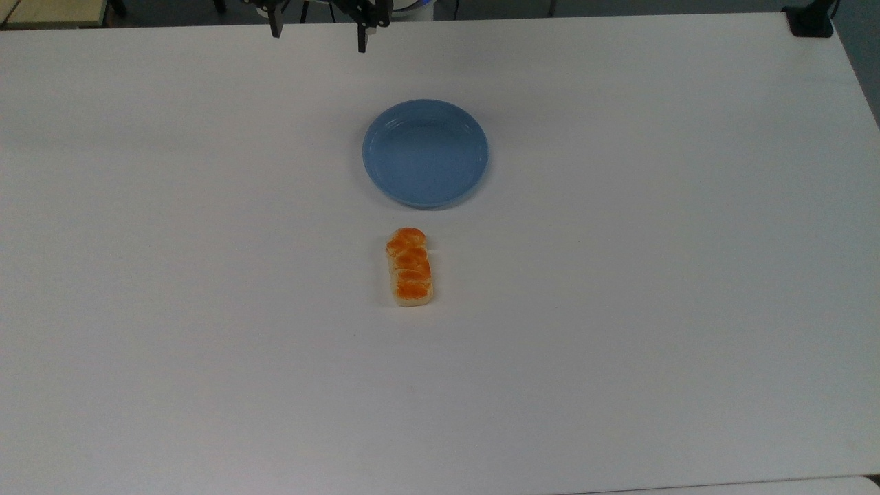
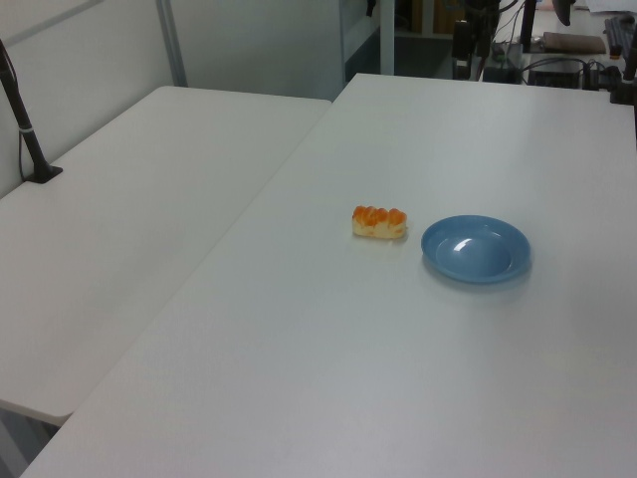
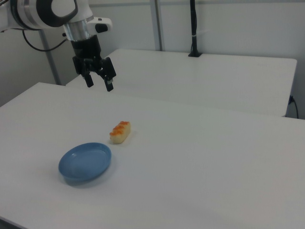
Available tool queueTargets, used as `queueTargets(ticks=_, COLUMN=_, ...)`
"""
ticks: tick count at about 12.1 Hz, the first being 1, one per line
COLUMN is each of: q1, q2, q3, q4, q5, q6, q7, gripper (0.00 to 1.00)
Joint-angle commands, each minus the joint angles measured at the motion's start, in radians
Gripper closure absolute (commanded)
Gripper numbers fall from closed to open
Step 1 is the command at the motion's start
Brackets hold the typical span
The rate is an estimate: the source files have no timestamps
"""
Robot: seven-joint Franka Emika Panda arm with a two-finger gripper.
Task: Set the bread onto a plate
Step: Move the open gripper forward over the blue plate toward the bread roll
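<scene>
One small bread lies just near of the empty plate in the top view; likely light and soft, best pinched across its pale sides. Gripper hangs open, well above the table.

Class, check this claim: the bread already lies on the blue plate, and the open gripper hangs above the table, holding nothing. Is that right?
Not quite. In the top view the bread lies on the table beside the plate, apart from it. The gripper is open and empty.
</scene>
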Motion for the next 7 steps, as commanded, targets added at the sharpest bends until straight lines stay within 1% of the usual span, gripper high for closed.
queueTargets(ticks=1, q1=0.002, q2=-0.003, q3=0.002, q4=-0.019, q5=0.065, q6=0.036, q7=-0.024, gripper=0.0)
queueTargets(ticks=6, q1=0.002, q2=0.008, q3=0.002, q4=-0.017, q5=0.066, q6=0.04, q7=-0.026, gripper=0.0)
queueTargets(ticks=7, q1=0.002, q2=0.031, q3=0.004, q4=0.01, q5=0.067, q6=0.04, q7=-0.024, gripper=0.0)
